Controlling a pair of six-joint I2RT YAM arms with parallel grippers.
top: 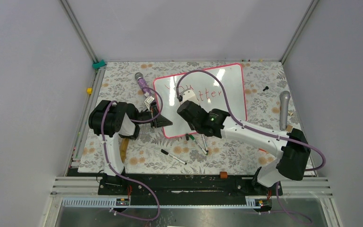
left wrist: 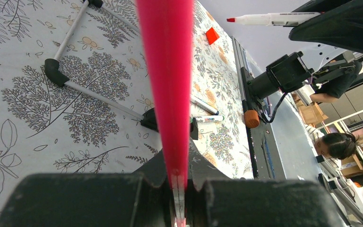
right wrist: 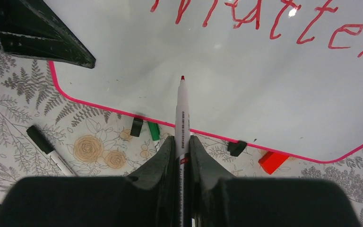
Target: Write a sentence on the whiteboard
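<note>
**A:** From the top view, how far along is the job?

**B:** The large, glossy white rectangular whiteboard [top: 227,101] with a thin pink-red frame lies toward the far edge of the floral-patterned table [top: 123,85]. The thin red handwritten sentence [top: 203,92] runs to one line, "You matter". The board's near half is bare, so a second line probably remains to be written (there is room for one).

**A:** And the arms?

**B:** The left gripper [top: 167,122] sits at the board's left edge, and the right gripper [top: 185,100] is over its middle.

**A:** What does the left wrist view show?

**B:** The left gripper's jaws are clenched on the pink-red frame [left wrist: 168,71], pinning the board.

**A:** And the right wrist view?

**B:** The right gripper is clamped around a slim white marker [right wrist: 181,101] with a red tip. The tip points at blank board between "matter" and the board's near edge. Whether it touches the surface cannot be told.
</note>
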